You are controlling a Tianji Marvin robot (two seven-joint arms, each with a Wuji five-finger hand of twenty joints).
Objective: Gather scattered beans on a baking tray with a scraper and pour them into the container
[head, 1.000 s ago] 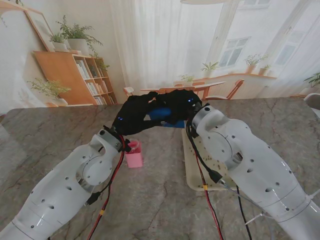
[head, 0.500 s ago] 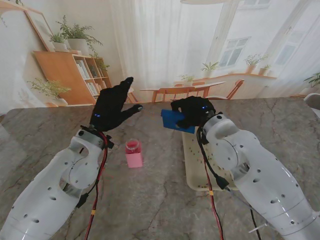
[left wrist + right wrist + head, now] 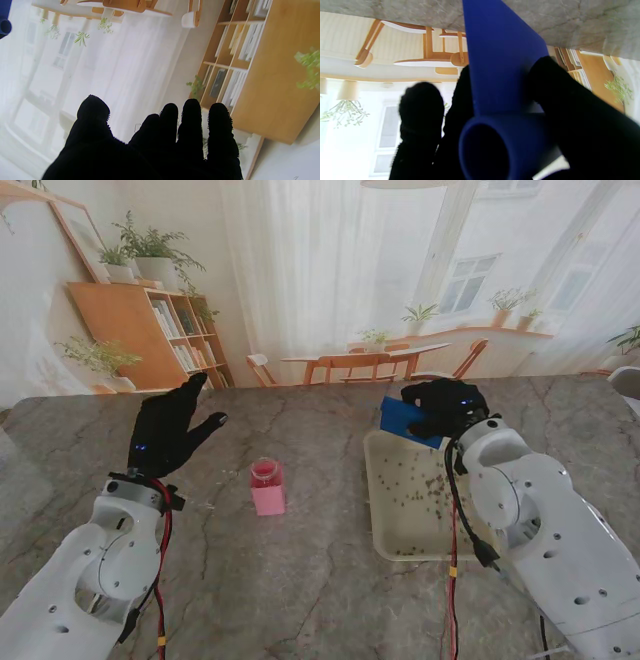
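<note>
Stand view, right hand (image 3: 445, 408) fingers pinching flat blue scraper (image 3: 405, 420), left hand (image 3: 165, 430) fingers spread, marble table (image 3: 300, 580).

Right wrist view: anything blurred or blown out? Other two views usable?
Right wrist view: the blue plastic scraper is so close that its tube handle is soft, the black gloved right hand shows no detail, and the window is blown out. Left wrist view: the black gloved left hand is a silhouette against bright curtains. Stand view: evenly lit and sharp, with the beans on the cream baking tray visible as specks.
</note>
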